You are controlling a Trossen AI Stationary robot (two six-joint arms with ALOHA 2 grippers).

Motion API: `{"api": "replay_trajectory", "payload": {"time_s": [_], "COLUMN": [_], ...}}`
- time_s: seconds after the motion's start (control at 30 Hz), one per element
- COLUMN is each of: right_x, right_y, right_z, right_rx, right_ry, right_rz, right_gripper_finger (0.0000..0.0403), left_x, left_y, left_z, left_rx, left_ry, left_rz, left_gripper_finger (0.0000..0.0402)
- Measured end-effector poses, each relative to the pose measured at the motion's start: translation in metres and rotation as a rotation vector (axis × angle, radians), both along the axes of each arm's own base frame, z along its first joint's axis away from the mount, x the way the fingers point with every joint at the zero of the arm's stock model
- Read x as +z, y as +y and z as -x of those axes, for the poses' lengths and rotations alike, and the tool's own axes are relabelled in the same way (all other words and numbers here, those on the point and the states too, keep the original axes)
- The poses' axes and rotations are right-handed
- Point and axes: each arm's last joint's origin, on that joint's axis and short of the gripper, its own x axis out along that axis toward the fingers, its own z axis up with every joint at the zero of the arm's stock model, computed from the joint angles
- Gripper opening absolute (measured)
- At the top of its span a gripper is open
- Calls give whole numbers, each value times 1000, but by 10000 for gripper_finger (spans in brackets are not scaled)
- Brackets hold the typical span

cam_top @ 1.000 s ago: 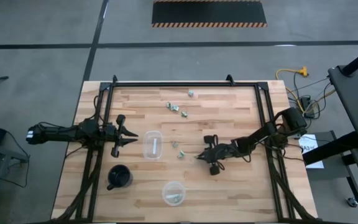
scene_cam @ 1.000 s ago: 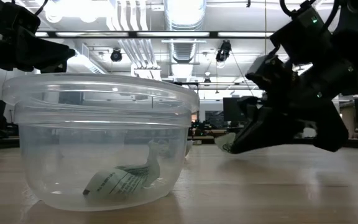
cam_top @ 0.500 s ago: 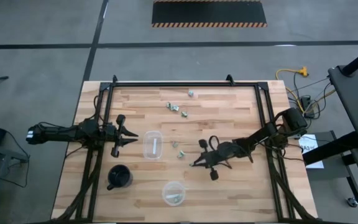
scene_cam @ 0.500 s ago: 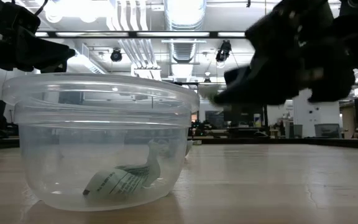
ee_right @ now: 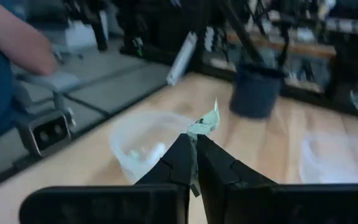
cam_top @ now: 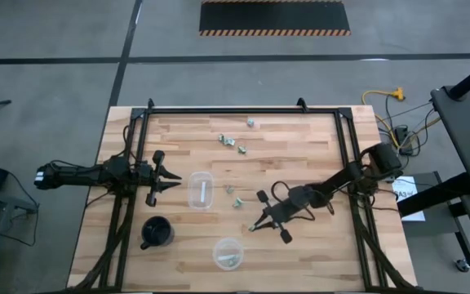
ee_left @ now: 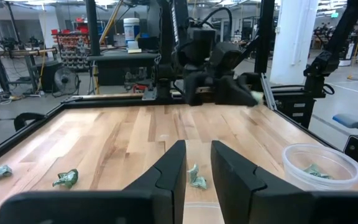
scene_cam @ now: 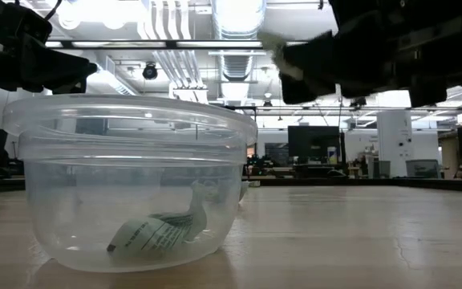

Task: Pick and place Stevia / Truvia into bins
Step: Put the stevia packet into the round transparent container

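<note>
Right tool: fingers together, clamped on a Stevia packet, held above the desk near the round bin. Left tool: fingers slightly apart, empty, beside the squarish bin.

Bright ceiling lights glare white in the low view. The right wrist view is blurry. The worktop is evenly lit.
</note>
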Motion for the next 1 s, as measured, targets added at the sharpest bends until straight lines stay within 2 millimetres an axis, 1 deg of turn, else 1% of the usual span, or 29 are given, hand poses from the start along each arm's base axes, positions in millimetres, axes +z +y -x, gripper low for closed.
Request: {"api": "replay_trajectory", "payload": {"time_s": [0.17, 0.33, 0.47, 0.53, 0.8, 1.0], "right_x": [-14, -33, -27, -26, -32, -27], "right_y": [5, 10, 15, 16, 27, 38], "right_z": [-12, -29, -39, -44, -66, -73], "right_rx": [47, 48, 93, 98, 107, 136], "right_ry": [-79, -51, -75, -52, 109, 112], "right_rz": [-84, -99, -107, -91, -5, 38], "right_gripper_finger": [9, 9, 9, 9, 9, 9], "left_x": [0, 0, 0, 0, 0, 0], "left_y": [0, 0, 0, 0, 0, 0], "left_z": [0, 0, 0, 0, 0, 0], "left_rx": [0, 0, 0, 0, 0, 0], "left_ry": [0, 1, 1, 0, 0, 0], "left_rz": [0, 0, 0, 0, 0, 0], "left_gripper_finger": [57, 57, 57, 57, 57, 57]}}
